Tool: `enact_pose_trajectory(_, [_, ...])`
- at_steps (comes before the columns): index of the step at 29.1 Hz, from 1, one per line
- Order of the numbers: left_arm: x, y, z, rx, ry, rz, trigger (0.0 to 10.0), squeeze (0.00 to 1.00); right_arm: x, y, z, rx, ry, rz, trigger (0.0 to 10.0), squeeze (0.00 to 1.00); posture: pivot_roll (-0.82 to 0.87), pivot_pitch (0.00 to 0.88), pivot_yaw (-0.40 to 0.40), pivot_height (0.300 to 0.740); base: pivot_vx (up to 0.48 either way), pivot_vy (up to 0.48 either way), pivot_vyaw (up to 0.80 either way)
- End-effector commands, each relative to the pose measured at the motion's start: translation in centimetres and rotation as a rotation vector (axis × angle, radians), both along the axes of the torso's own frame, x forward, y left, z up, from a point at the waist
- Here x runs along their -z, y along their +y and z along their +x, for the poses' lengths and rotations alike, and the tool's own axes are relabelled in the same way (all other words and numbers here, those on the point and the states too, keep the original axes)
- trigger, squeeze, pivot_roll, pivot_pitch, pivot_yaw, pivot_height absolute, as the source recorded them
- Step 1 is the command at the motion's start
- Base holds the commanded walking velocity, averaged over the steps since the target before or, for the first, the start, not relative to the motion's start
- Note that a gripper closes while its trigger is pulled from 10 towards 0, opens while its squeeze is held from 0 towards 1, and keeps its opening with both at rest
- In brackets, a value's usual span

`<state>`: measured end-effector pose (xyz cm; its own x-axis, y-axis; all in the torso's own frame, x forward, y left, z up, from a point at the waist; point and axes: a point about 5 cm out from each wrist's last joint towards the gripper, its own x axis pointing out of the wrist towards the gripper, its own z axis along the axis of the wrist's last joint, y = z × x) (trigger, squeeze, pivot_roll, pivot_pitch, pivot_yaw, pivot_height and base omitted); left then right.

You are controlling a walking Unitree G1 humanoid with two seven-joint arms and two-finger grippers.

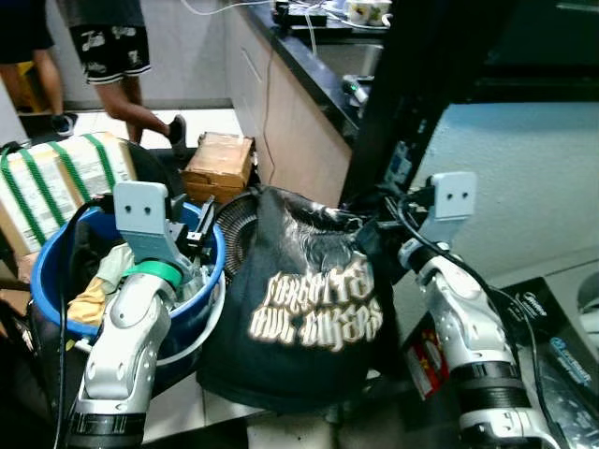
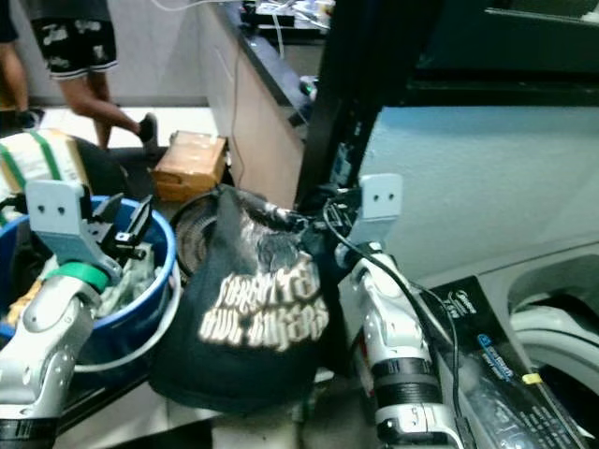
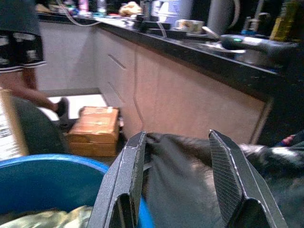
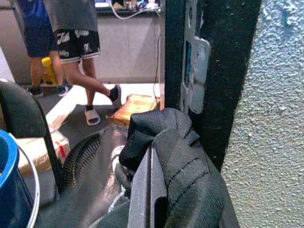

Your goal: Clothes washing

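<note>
Right gripper clenched on black T-shirt with unreadable cream lettering; left gripper released above blue bucket.

Pale gothic lettering on the black T-shirt, illegible

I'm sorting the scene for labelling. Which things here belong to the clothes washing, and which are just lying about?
Belongs to the job:
- black T-shirt, gripped by the right pincer
- blue bucket holding more laundry
- left pincer, open over the bucket rim
- washing machine

Lying about:
- cardboard box
- fan
- kitchen counter
- person walking by
</note>
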<state>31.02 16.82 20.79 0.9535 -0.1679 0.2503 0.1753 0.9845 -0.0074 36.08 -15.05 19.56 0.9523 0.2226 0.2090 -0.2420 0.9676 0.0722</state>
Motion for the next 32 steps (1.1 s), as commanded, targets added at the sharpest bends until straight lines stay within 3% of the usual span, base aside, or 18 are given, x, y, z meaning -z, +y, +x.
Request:
enact_pose_trajectory(1, [0.2, -0.2, -0.1, 0.024, 0.009, -0.002, 10.0, 0.0, -0.8, -3.5, 0.1, 0.145, -0.022, 0.069, 10.0, 0.0, 0.09, 0.0, -0.052, 0.74, 0.0, 0.0, -0.8])
enact_pose_trajectory(11, [-0.8, -1.9, -0.2, 0.167, -0.025, -0.031, 10.0, 0.0, -2.9, -5.7, 0.1, 0.184, -0.087, 0.171, 10.0, 0.0, 0.07, 0.0, -0.027, 0.74, 0.0, 0.0, -0.8])
enact_pose_trajectory(13, [-1.0, -2.5, -0.3, 0.22, -0.033, -0.04, 10.0, 0.0, -3.3, -5.6, 0.0, 0.117, -0.106, 0.172, 10.0, 0.0, 0.06, 0.004, -0.016, 0.74, 0.0, 0.0, -0.8])
enact_pose_trajectory(15, [-1.1, -3.8, -0.9, 0.331, -0.041, -0.04, 10.0, 0.0, -3.1, -4.0, -2.0, -0.323, -0.068, 0.212, 10.0, 0.0, 0.06, 0.009, -0.011, 0.74, 0.0, 0.0, -0.8])
enact_pose_trajectory(16, [-1.1, -3.8, -0.9, 0.331, -0.041, -0.04, 10.0, 0.0, -3.1, -4.0, -2.0, -0.323, -0.068, 0.212, 10.0, 0.0, 0.06, 0.009, -0.011, 0.74, 0.0, 0.0, -0.8])
enact_pose_trajectory(17, [-0.9, -4.2, -1.1, 0.353, -0.037, -0.037, 10.0, 0.0, -2.7, -3.7, -4.2, -0.57, -0.055, 0.225, 10.0, 0.0, 0.06, 0.008, -0.012, 0.74, 0.0, 0.0, -0.8])
enact_pose_trajectory(18, [-0.9, -4.2, -1.1, 0.353, -0.037, -0.037, 10.0, 0.0, -2.7, -3.7, -4.2, -0.57, -0.055, 0.225, 10.0, 0.0, 0.06, 0.008, -0.012, 0.74, 0.0, 0.0, -0.8])
enact_pose_trajectory(19, [-0.8, -4.3, -1.2, 0.359, -0.033, -0.034, 10.0, 0.0, -2.4, -3.4, -5.9, -0.729, -0.04, 0.251, 10.0, 0.0, 0.06, 0.008, -0.012, 0.74, 0.0, 0.0, -0.8])
enact_pose_trajectory(22, [-0.7, -4.3, -1.2, 0.358, -0.03, -0.033, 10.0, 0.0, -2.2, -3.3, -6.9, -0.801, -0.033, 0.265, 10.0, 0.0, 0.06, 0.008, -0.012, 0.74, 0.0, 0.0, -0.8])
enact_pose_trajectory(26, [-0.6, -4.0, -1.1, 0.341, -0.024, -0.03, 10.0, 0.0, -1.6, -1.7, -7.6, -0.877, 0.005, 0.247, 10.0, 0.0, 0.05, 0.012, -0.009, 0.74, 0.0, 0.0, -0.8])
enact_pose_trajectory(28, [-0.7, -3.8, -0.9, 0.332, -0.027, -0.029, 10.0, 0.0, -3.0, -0.6, -6.9, -0.861, -0.071, 0.283, 10.0, 0.0, 0.06, 0.016, -0.009, 0.74, 0.0, 0.0, -0.8])
enact_pose_trajectory(30, [-1.0, -3.5, -0.8, 0.318, -0.036, -0.036, 10.0, 0.0, -5.6, -0.3, -6.1, -0.818, -0.194, 0.367, 10.0, 0.0, 0.06, 0.02, -0.009, 0.74, 0.0, 0.0, -0.8])
enact_pose_trajectory(32, [-1.1, -3.3, -0.8, 0.311, -0.04, -0.043, 10.0, 0.0, -6.8, -0.2, -5.9, -0.812, -0.24, 0.408, 10.0, 0.0, 0.06, 0.02, -0.009, 0.74, 0.0, 0.0, -0.8])
